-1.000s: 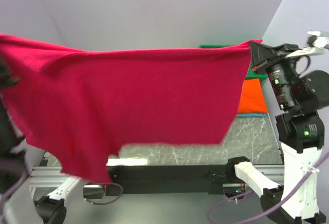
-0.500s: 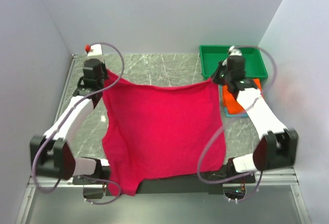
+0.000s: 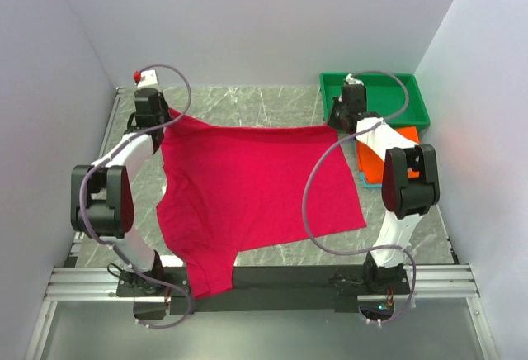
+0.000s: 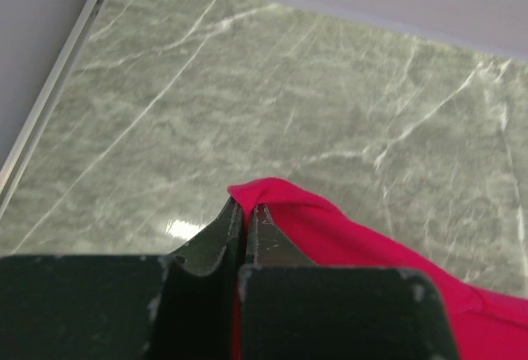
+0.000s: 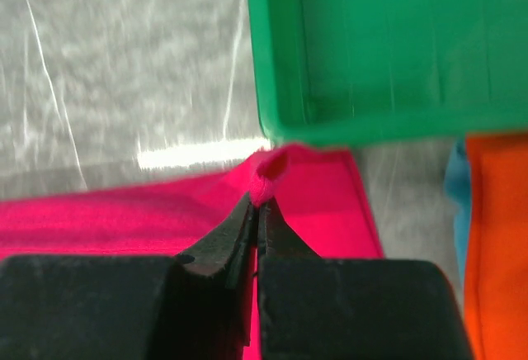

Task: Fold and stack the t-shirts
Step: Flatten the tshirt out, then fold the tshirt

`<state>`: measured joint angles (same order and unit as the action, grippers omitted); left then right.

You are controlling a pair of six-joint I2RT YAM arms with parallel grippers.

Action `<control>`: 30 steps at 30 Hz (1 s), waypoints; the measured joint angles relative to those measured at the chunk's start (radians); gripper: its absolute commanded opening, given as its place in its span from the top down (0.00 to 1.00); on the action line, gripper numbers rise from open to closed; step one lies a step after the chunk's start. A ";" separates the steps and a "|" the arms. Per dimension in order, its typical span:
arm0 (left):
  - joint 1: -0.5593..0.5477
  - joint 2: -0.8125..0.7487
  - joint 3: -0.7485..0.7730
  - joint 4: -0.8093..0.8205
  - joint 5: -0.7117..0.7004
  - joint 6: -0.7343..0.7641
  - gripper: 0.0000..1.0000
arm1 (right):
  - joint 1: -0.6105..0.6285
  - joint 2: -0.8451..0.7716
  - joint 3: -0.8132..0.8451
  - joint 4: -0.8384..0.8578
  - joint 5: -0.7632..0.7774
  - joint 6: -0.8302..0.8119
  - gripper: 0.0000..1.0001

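— Crimson-pink t-shirt [image 3: 256, 187]: where do you see it?
— Partly on the table [image 3: 247, 104], its far edge held up in the air, one part draped over the near edge. Your left hand [image 4: 245, 207] and right hand [image 5: 257, 203] are each clenched on a far corner of it. The orange t-shirt [image 5: 495, 244] lies folded just beside the green tray [image 3: 404, 100], at the table's right side.

Scene lit brightly and evenly from above; shadows kept soft. Glare patches seen on marble table [image 5: 198, 155] in both wrist views. Green tray [image 5: 272, 63] rendered blurred in right wrist view.
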<state>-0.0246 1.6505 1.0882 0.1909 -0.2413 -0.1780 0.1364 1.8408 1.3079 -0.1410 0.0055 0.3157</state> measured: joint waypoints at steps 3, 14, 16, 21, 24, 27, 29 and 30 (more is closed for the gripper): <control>0.008 0.039 0.072 -0.017 0.025 -0.011 0.99 | 0.000 0.041 0.067 0.006 0.014 -0.008 1.00; 0.043 0.092 0.318 -0.164 0.052 -0.171 0.99 | -0.003 0.138 0.279 -0.003 0.036 -0.023 1.00; 0.052 0.095 0.320 -0.187 0.064 -0.206 0.99 | -0.005 0.153 0.283 -0.005 0.035 -0.023 1.00; 0.054 0.107 0.322 -0.288 0.090 -0.285 0.99 | -0.006 0.180 0.294 -0.031 0.030 -0.028 1.00; 0.053 0.112 0.326 -0.349 0.098 -0.333 0.99 | -0.006 0.199 0.319 -0.046 0.028 -0.033 1.00; 0.053 0.112 0.331 -0.405 0.097 -0.386 0.99 | -0.006 0.204 0.332 -0.053 0.027 -0.035 1.00; 0.053 0.109 0.331 -0.432 0.093 -0.417 0.99 | -0.007 0.204 0.332 -0.054 0.027 -0.036 1.00; 0.053 0.103 0.330 -0.447 0.090 -0.438 0.99 | -0.008 0.204 0.332 -0.056 0.027 -0.036 1.00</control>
<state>0.0284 1.7535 1.4178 -0.2562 -0.1513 -0.6163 0.1284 2.0449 1.6402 -0.1970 0.0326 0.2798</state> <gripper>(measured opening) 0.032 0.020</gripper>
